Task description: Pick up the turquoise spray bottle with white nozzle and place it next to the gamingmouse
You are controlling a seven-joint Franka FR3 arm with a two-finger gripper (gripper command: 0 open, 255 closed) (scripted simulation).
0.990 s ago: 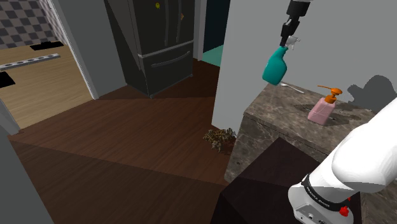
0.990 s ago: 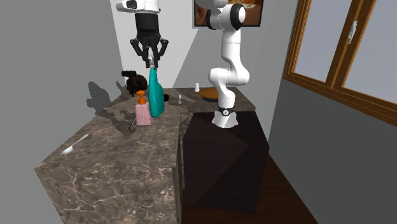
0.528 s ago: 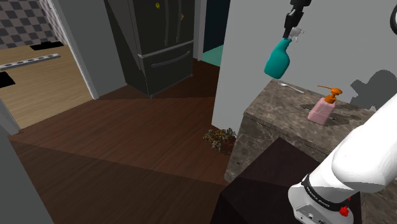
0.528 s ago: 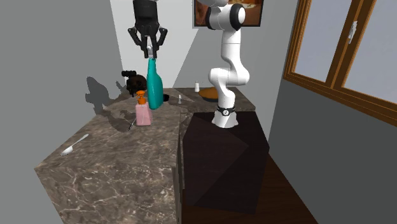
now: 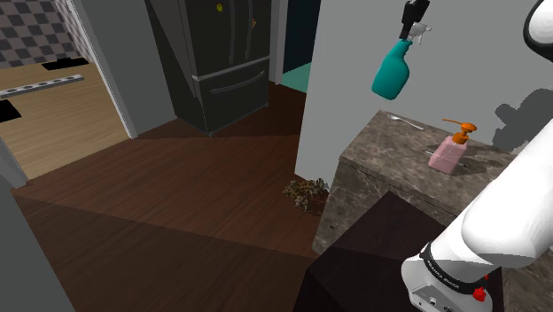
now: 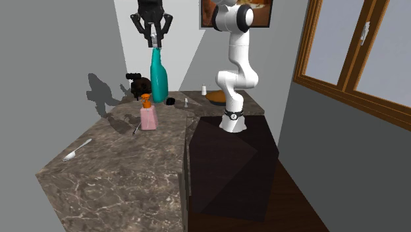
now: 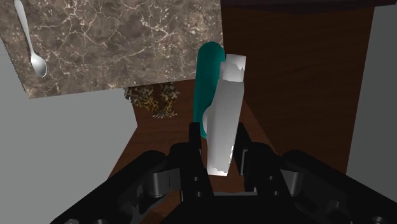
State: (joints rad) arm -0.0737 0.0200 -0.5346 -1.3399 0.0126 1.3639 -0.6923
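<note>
The tool [image 6: 156, 45] gripped the turquoise spray bottle [image 6: 158, 76] by its white nozzle [image 7: 226, 114], hanging it upright well above the counter [image 6: 118, 171], likely to clear the pink pump bottle [image 6: 148, 117].

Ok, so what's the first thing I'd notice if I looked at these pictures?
Probably the turquoise spray bottle, hanging high in the air at the shoulder view's upper right, pinched at its white nozzle by the black jaws. After that, the pink soap bottle with an orange pump standing on the brown marbled counter, and the tall white arm on its dark box.
</note>
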